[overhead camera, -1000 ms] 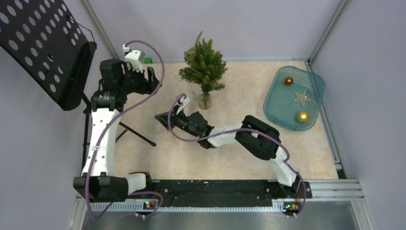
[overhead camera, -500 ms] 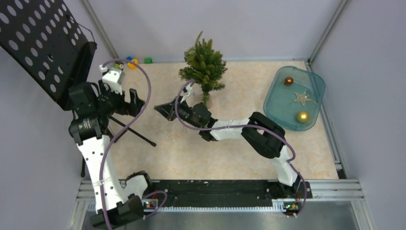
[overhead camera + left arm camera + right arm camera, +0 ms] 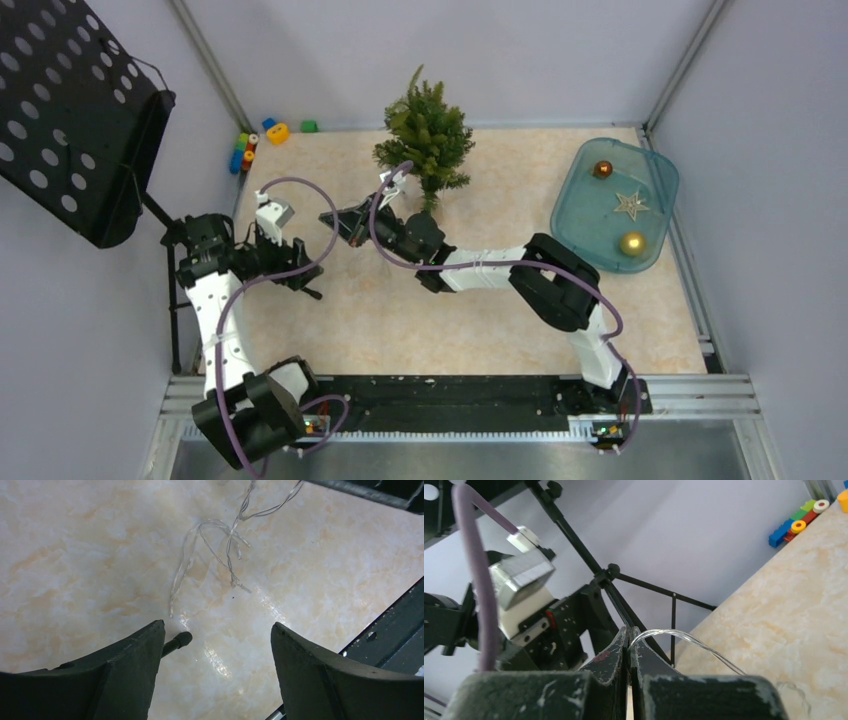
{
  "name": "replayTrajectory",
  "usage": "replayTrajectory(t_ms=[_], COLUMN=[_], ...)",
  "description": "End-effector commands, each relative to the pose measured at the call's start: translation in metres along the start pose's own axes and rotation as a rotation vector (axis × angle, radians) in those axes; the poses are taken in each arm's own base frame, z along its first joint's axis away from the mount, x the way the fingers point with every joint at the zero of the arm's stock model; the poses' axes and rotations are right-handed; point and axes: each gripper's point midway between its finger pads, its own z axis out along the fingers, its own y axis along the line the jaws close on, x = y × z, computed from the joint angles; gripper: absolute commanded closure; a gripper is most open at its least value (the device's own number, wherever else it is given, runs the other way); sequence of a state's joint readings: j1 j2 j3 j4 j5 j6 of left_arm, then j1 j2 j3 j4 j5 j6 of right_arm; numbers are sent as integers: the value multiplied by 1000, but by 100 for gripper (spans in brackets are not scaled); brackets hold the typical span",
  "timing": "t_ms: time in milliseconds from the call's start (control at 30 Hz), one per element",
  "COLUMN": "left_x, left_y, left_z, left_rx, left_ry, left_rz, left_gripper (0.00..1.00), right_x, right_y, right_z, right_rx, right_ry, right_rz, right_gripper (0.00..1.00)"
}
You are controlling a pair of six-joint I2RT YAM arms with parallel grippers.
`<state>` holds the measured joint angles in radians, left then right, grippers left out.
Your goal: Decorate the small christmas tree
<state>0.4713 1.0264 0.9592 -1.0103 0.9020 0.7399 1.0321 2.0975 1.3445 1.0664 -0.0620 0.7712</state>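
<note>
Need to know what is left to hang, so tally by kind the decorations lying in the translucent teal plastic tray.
In the translucent teal plastic tray:
Shiny round ball ornaments: 2 (copper-coloured ball, gold ball)
Silver glittery star ornament: 1
Total: 3

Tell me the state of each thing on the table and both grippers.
small christmas tree, upright, no ornaments visible on it.
left gripper, open, empty, over the table.
right gripper, shut on the strand.
clear wire strand, partly pinched, rest lying loose.
teal tray, holds gold ball, copper ball, star.
</note>
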Motion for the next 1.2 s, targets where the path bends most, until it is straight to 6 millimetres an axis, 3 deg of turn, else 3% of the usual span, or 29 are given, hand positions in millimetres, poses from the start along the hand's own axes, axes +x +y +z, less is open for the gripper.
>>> replayTrajectory(t_ms=[0,67,200,333,567,767,833,900,967,1033,1067,1167], left_x=[-21,-17,-13,-19,-30,-32,-36,-39,-42,-44,-45,-43], left_y=[2,-1,14,-2,5,12,7,3,3,3,3,8], left_z=[4,12,28,37,46,56,57,57,57,56,56,53], left_rx=[19,30,-25,70,56,53,85,103,104,109,107,68], left_ry=[-101,-89,-94,-152,-214,-210,-223,-227,-230,-226,-223,-203], left_rz=[113,115,92,87,45,24,28,38,45,43,42,48], left_gripper=[18,18,23,23,20,27,33,45,62,93,100,100], right_x=[-51,-50,-50,-51,-51,-52,-51,-51,-50,-50,-48,-48], right_y=[46,46,48,48,48,51,50,49,49,48,48,46], right_z=[2,1,0,1,0,1,1,1,2,3,3,1], right_rx=[-111,-114,-129,-129,-131,-139,-137,-137,-137,-136,-136,-130], right_ry=[-117,-116,-120,-124,-123,-125,-125,-124,-121,-122,-119,-116], right_rz=[-16,-14,-8,-5,-7,-2,1,1,1,2,3,2], right_gripper=[100,100,100,100,100,100,100,100,100,100,100,100])
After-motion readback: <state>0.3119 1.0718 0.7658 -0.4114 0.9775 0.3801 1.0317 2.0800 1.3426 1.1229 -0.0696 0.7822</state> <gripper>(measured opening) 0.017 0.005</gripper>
